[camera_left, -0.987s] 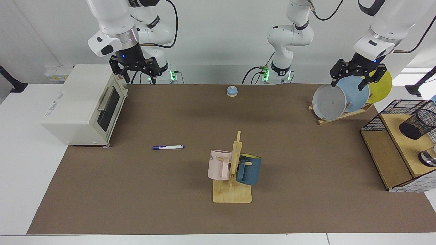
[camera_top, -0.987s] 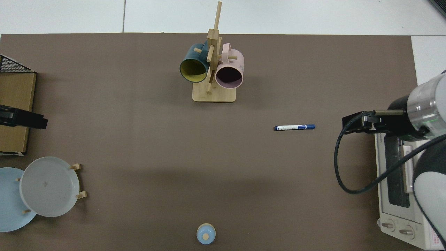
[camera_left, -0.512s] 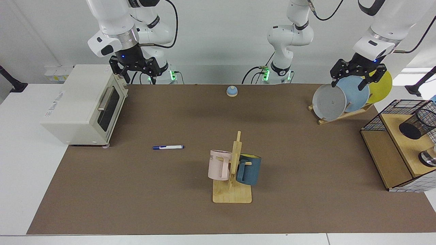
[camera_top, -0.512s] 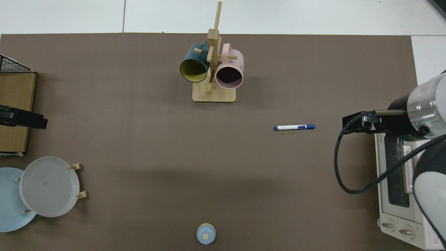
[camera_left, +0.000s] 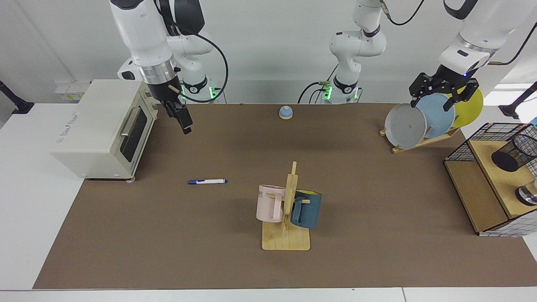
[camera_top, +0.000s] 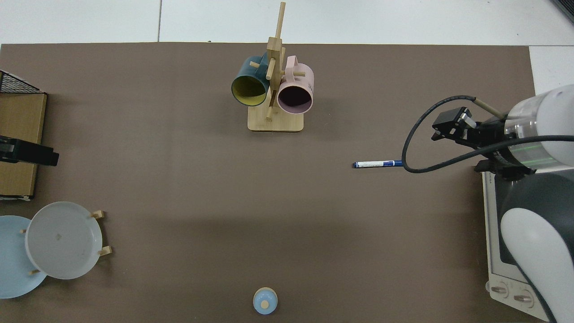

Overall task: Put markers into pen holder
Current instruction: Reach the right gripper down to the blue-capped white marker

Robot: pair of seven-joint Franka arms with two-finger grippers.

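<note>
**Brown desk, marker lying loose, both claws empty**

Brown matting covers the desk (camera_left: pixel 168 251), and the marker (camera_left: pixel 207 181) lies flat on it by itself, blue cap and blue tail at the ends of its white barrel, between the toaster oven (camera_left: pixel 100 128) and the mug rack (camera_left: pixel 287 209). In the top view a black cable from the right arm crosses over one end of the marker (camera_top: pixel 376 164).

The right claw (camera_left: pixel 184 122) hangs above the desk just beside the oven's front corner, tilted and turned edge-on to the facing camera; whether its fingers are spread or pressed together I cannot tell, though nothing appears to be held in it. It is well apart from the marker, nearer the robots' side.

The left claw (camera_left: pixel 444 90) waits in front of the plate rack (camera_left: pixel 419 142), fingers spread, nearer the facing camera than the grey, blue and yellow plates.

The pen holder (camera_left: pixel 514 153), a black mesh cup, sits tilted on the wooden shelf unit (camera_left: pixel 482 193) at the right end of the desk in the facing view, inside the wire-grid cage (camera_left: pixel 470 144). A small blue bell (camera_left: pixel 285 112) stands near the arm bases.
</note>
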